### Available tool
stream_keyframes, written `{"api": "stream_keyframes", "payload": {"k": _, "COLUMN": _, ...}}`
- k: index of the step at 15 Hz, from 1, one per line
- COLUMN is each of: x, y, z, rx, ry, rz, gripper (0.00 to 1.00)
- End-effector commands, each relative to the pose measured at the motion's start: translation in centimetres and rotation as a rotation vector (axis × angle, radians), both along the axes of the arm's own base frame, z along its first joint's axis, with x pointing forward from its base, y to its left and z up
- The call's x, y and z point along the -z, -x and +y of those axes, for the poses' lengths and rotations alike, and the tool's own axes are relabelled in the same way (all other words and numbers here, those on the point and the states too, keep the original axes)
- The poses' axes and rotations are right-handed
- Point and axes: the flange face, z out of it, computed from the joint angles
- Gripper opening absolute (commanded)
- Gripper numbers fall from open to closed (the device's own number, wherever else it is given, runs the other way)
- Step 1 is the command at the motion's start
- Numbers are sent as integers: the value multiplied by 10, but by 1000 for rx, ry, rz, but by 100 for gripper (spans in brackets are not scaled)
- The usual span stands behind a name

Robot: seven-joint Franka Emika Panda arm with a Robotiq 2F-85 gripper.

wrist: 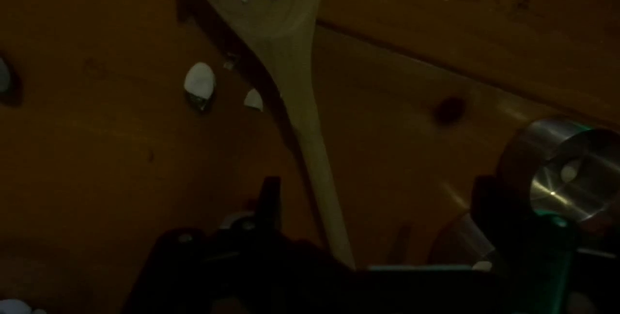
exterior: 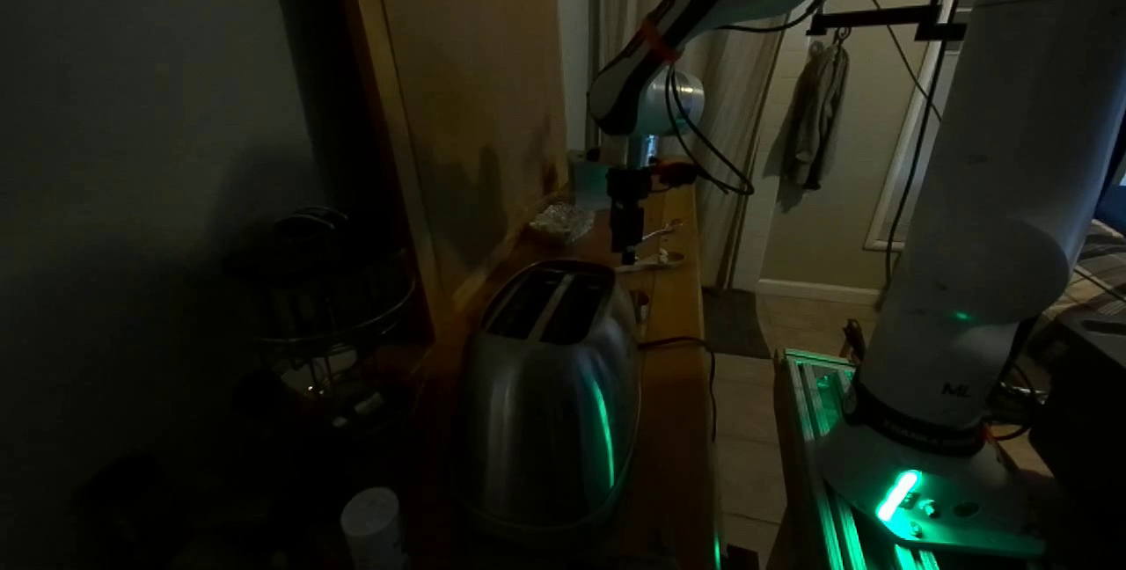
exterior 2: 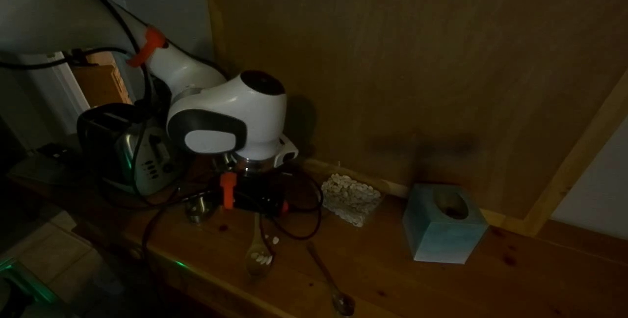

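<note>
Only the wrist view shows the gripper (wrist: 378,185) with jaws clearly apart; a wooden spoon (wrist: 305,96) lies on the worktop (wrist: 121,173), handle seen between them. Surface knotty, plank-seamed, toaster (exterior: 550,438) standing on it; room dim, hanging garment (exterior: 818,117) in an exterior view only.

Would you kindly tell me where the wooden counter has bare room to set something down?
In an exterior view, the counter looks bare beyond the tissue box, away from the toaster, and between that box and the thinner spoon. It is crowded around the fingers: wooden spoon, metal cup, loose pale pieces.
</note>
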Motion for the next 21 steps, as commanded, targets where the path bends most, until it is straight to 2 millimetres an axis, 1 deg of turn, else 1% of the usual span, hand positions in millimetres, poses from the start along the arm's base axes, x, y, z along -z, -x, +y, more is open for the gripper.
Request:
{"api": "stream_keyframes", "payload": {"k": 1, "x": 4, "y": -2, "z": 8, "rx": -39, "ry": 15, "rz": -24, "gripper": 100}}
{"api": "stream_keyframes", "payload": {"k": 5, "x": 8, "y": -10, "z": 19, "rx": -133, "ry": 51, "rz": -90, "gripper": 100}}
{"api": "stream_keyframes", "payload": {"k": 7, "x": 9, "y": -14, "z": 22, "rx": -170, "ry": 69, "rz": -113, "gripper": 100}}
{"api": "stream_keyframes", "payload": {"k": 13, "x": 17, "y": -20, "z": 22, "rx": -237, "ry": 86, "rz": -143, "gripper": 100}}
{"api": "stream_keyframes", "payload": {"k": 14, "x": 18, "y": -21, "z": 22, "rx": -244, "ry": 87, "rz": -144, "gripper": 90}}
{"api": "stream_keyframes", "payload": {"k": 15, "x": 20, "y": -21, "z": 22, "rx": -254, "ry": 89, "rz": -145, "gripper": 72}}
{"api": "stream_keyframes", "payload": {"k": 17, "x": 23, "y": -23, "z": 23, "rx": -269, "ry": 90, "rz": -147, "gripper": 59}}
{"api": "stream_keyframes", "payload": {"k": 18, "x": 25, "y": -24, "z": 23, "rx": -274, "ry": 89, "rz": -145, "gripper": 51}}
{"api": "stream_keyframes", "payload": {"k": 19, "x": 27, "y": -25, "z": 23, "rx": -278, "ry": 90, "rz": -145, "gripper": 85}}
{"api": "stream_keyframes", "payload": {"k": 21, "x": 30, "y": -27, "z": 25, "rx": -286, "ry": 88, "rz": -148, "gripper": 91}}
